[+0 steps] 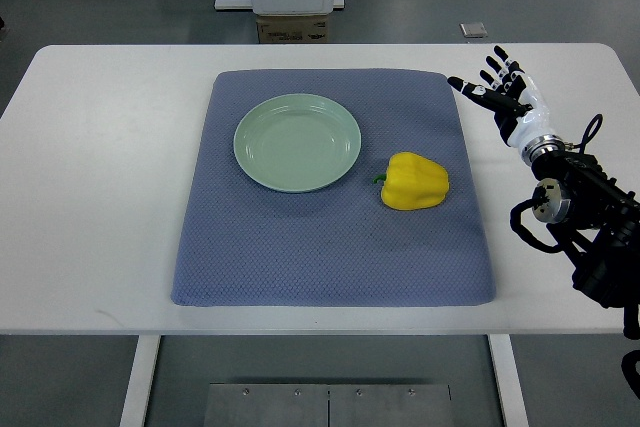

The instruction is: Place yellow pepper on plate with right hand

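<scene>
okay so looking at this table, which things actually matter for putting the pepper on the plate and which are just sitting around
Part of the job:
yellow pepper, lying on the mat right of the plate
green plate, nothing on it
right robot hand, fingers spread, holding nothing

Just there:
blue mat
white table
cardboard box beyond the table

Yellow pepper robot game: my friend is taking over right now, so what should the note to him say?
Right hand: open, fingers spread, holding nothing, over the table's right side beside the mat.
Left hand: not in view.
Yellow pepper: lying on the blue mat, just right of the plate and apart from it.
Green plate: empty, on the mat.
Done: nothing yet.
Left: grasp the pepper with the right hand and set it on the plate.
</scene>
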